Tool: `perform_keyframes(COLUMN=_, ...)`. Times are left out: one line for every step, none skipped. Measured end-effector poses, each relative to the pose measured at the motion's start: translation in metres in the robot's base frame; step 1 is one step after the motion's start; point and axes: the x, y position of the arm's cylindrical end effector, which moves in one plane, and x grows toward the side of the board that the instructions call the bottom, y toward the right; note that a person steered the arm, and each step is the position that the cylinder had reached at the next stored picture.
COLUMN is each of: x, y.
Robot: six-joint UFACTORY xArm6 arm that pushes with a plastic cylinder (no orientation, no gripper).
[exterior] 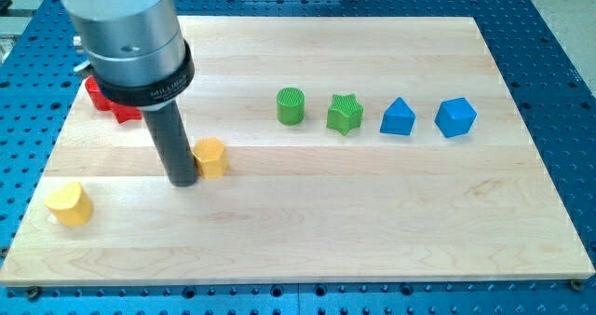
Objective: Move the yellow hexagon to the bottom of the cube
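Note:
A yellow hexagon (211,157) lies left of the board's middle. My tip (182,179) rests on the board touching its left side. A blue cube (455,116) sits far to the view's right, in a row of blocks. A second yellow block (70,203), rounded in shape, lies near the view's bottom left corner.
The row holds a green cylinder (291,105), a green star (345,114) and a blue triangular block (398,117) left of the cube. A red block (110,101) sits at the view's left, partly hidden behind the arm. The wooden board (372,222) ends at a blue perforated table.

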Motion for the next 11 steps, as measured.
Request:
perform_keyframes(x=-0.004, y=0.015)
perform_keyframes(x=-0.038, y=0.016)
perform_keyframes(x=-0.038, y=0.083)
perform_keyframes(x=-0.026, y=0.187)
perform_keyframes(x=0.004, y=0.260)
perform_keyframes(x=-0.015, y=0.210)
perform_keyframes(x=0.019, y=0.158)
perform_keyframes(x=0.046, y=0.186)
perform_keyframes(x=0.046, y=0.247)
perform_keyframes(x=0.048, y=0.197)
perform_keyframes(x=0.030, y=0.210)
